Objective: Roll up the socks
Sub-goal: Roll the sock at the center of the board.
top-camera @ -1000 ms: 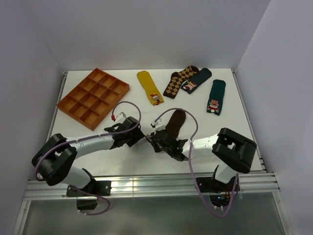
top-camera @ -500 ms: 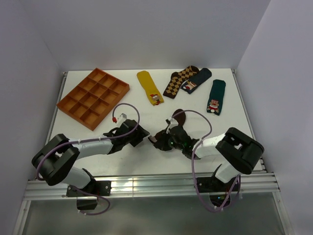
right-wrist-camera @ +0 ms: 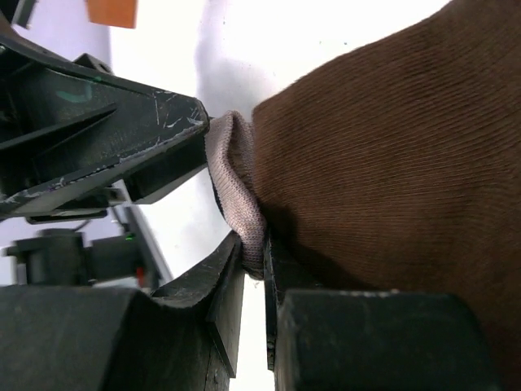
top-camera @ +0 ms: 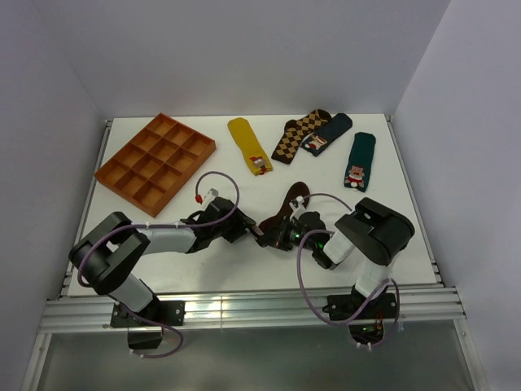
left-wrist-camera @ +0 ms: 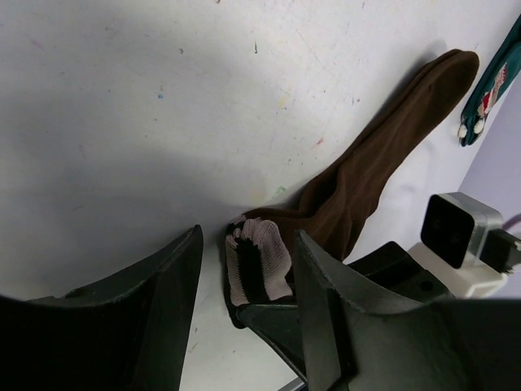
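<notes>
The dark brown sock (top-camera: 290,204) lies on the white table, foot pointing to the far right, also in the left wrist view (left-wrist-camera: 383,147). Its pale striped cuff (left-wrist-camera: 259,261) is folded up at the near end. My right gripper (top-camera: 270,238) is shut on that cuff (right-wrist-camera: 242,220), pinching it between its fingers (right-wrist-camera: 224,285). My left gripper (top-camera: 252,230) is open, its two fingers (left-wrist-camera: 163,301) on either side of the cuff without closing on it. The left gripper's finger (right-wrist-camera: 122,138) shows close to the cuff in the right wrist view.
An orange compartment tray (top-camera: 156,161) sits at the far left. A mustard yellow sock (top-camera: 249,145), a diamond-patterned sock (top-camera: 298,134), a navy sock (top-camera: 327,133) and a dark green sock (top-camera: 359,160) lie along the far side. The right wrist camera (left-wrist-camera: 456,232) is close by.
Both grippers have moved slightly to the right along the table. More of the sock's flat part shows now.
</notes>
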Motion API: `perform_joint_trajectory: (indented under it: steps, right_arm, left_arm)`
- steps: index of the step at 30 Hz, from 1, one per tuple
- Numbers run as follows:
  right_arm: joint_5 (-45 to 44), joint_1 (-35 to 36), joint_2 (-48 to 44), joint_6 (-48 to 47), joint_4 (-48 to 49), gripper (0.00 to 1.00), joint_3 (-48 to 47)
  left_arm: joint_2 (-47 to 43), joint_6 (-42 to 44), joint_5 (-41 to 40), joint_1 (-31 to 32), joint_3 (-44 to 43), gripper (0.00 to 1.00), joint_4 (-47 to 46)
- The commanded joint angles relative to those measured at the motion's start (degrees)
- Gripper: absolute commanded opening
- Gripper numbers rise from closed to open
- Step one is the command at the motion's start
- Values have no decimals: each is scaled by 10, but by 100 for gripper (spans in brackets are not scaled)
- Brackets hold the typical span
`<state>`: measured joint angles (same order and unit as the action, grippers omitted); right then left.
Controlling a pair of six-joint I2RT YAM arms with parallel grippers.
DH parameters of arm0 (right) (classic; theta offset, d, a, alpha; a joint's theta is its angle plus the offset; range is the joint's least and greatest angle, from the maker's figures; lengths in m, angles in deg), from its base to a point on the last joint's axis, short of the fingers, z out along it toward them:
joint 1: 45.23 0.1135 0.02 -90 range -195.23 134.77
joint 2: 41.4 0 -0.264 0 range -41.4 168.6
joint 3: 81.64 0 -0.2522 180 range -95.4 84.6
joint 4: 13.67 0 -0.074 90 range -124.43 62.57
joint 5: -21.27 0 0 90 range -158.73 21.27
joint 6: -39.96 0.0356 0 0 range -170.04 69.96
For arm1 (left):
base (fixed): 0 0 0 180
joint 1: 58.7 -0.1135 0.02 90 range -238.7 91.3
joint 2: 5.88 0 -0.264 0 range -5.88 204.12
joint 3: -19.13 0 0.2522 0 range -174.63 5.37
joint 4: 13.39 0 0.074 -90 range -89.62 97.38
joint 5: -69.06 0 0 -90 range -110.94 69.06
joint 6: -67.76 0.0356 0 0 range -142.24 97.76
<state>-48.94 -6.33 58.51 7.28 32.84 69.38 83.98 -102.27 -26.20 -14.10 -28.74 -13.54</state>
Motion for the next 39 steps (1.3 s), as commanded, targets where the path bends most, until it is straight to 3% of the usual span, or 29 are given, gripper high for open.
perform_joint_trajectory:
  steps: [1,7,21,27,30,35,39]
  right_arm:
    - [30,-12,46,46,53,0,20]
    - [36,-24,71,73,98,0,34]
    - [36,-30,83,76,88,2,25]
    - [35,-31,63,59,49,4,16]
    - [27,-31,29,33,3,10,8]
    - [3,-27,-69,-39,-89,27,-9]
    - [-42,-13,-170,-112,-236,43,-35]
  left_arm:
    - [16,8,9,0,-15,53,-6]
    - [33,10,14,6,-20,49,2]
    - [34,24,2,25,-23,38,34]
    - [22,36,-11,32,-25,14,61]
    - [19,38,-21,34,-26,0,78]
    - [15,62,-46,35,-53,0,116]
    - [8,87,-70,35,-77,0,164]
